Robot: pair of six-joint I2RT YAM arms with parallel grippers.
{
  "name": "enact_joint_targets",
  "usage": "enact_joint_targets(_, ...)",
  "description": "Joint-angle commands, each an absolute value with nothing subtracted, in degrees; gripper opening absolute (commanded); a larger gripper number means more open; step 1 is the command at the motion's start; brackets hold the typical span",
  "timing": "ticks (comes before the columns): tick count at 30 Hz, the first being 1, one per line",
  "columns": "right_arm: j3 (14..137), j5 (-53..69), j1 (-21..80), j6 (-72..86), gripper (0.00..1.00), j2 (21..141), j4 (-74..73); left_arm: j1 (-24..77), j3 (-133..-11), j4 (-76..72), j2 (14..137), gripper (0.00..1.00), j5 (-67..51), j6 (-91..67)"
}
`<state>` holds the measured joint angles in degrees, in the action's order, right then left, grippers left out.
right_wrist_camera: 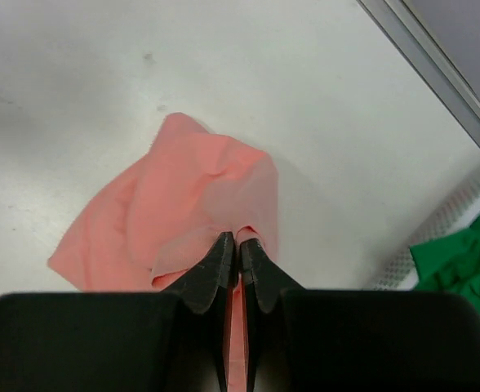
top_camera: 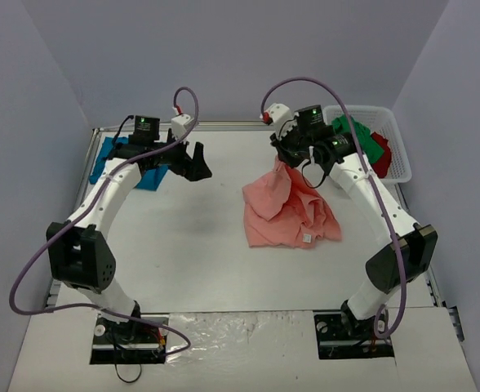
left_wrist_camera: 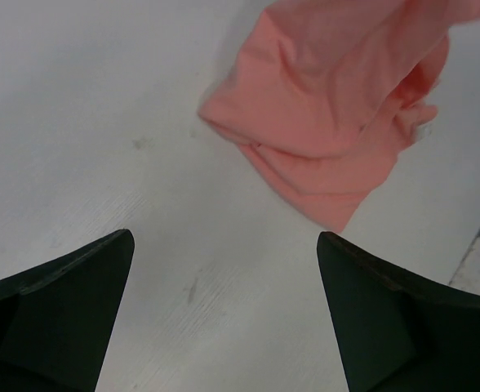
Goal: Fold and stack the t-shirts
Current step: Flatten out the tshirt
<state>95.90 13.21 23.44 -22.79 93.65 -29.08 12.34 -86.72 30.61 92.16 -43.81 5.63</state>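
Note:
A crumpled salmon-pink t-shirt [top_camera: 289,208] lies right of the table's middle, one edge pulled up. My right gripper [top_camera: 282,160] is shut on that raised edge; in the right wrist view its jaws [right_wrist_camera: 238,238] pinch pink cloth [right_wrist_camera: 191,196] that hangs down to the table. My left gripper [top_camera: 193,167] stands open above bare table to the left of the shirt, with nothing between its fingers [left_wrist_camera: 85,278]; the pink t-shirt [left_wrist_camera: 330,106] shows ahead of it. A teal-blue t-shirt [top_camera: 112,159] lies at the far left under the left arm. Green [top_camera: 362,139] and red [top_camera: 381,159] t-shirts sit in the basket.
A white mesh basket [top_camera: 387,122] stands at the back right corner, its edge also in the right wrist view [right_wrist_camera: 456,220]. The table's metal rim [top_camera: 232,126] runs along the back, with grey walls around. Both arm bases are at the near edge.

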Motion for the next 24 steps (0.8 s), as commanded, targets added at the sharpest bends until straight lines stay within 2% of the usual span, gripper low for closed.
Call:
enact_joint_targets(1,97.65,18.28,27.76,-24.26,0.00,93.43,-29.53,13.35,-88.94,20.77,97.88,0.94,-55.27,-11.23)
enact_joint_targets(4,97.73,22.13,28.74,-24.17,0.00,93.43,-30.06,15.29,-91.14,17.95,102.81,0.94,-58.53,-15.98)
enact_joint_targets(6,97.65,24.86,28.74,-23.82,0.00,93.25,-30.15,15.56,-90.53,11.90,104.67,0.94,-62.90,-24.84)
enact_joint_targets(10,97.21,29.26,29.09,-25.13,0.00,93.43,-30.24,15.82,-88.69,-12.67,110.64,0.94,-69.33,-43.56)
enact_joint_targets(16,100.98,30.67,31.55,-27.06,0.00,97.03,-33.57,16.87,-88.33,-30.48,115.75,0.94,-69.87,-63.32)
enact_joint_targets(24,107.48,28.31,36.38,-29.18,0.00,102.83,-38.84,20.21,-89.21,-48.75,120.06,0.94,-71.45,-79.18)
